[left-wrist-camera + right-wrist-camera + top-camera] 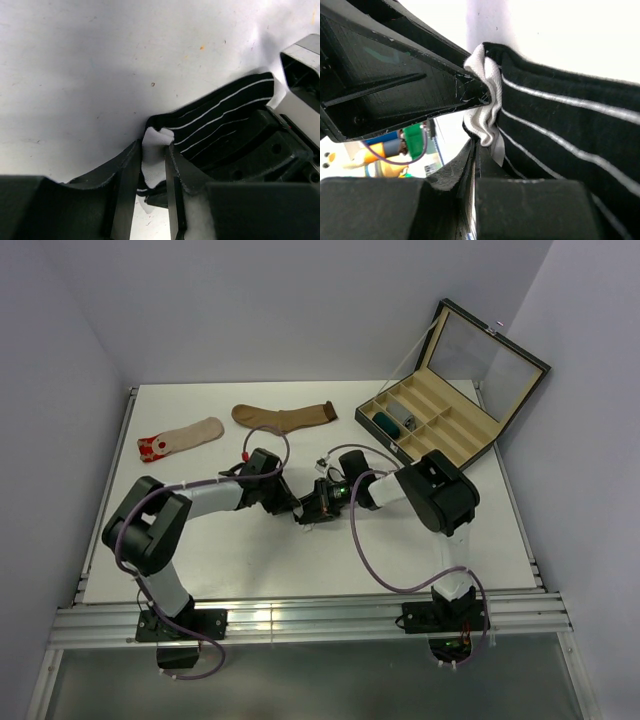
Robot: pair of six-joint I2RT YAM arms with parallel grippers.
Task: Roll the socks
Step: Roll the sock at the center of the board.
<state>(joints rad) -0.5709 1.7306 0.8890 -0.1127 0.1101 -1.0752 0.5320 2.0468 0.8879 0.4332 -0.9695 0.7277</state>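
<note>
1. Clamped with the left gripper (152,150) on the bunched white toe of the striped sock (220,110), jaws narrowly apart around cloth
2. Pressed together at the right gripper (474,149), tips against that same white bunch, possibly nipping it
3. Stretched from there under the right gripper's body, mid-table
4. Farther back on the table (300,455): brown sock (285,416) and red-toed beige sock (182,436) lying flat; open box (455,432) at back right, two rolled socks (386,423) at its left end
</note>
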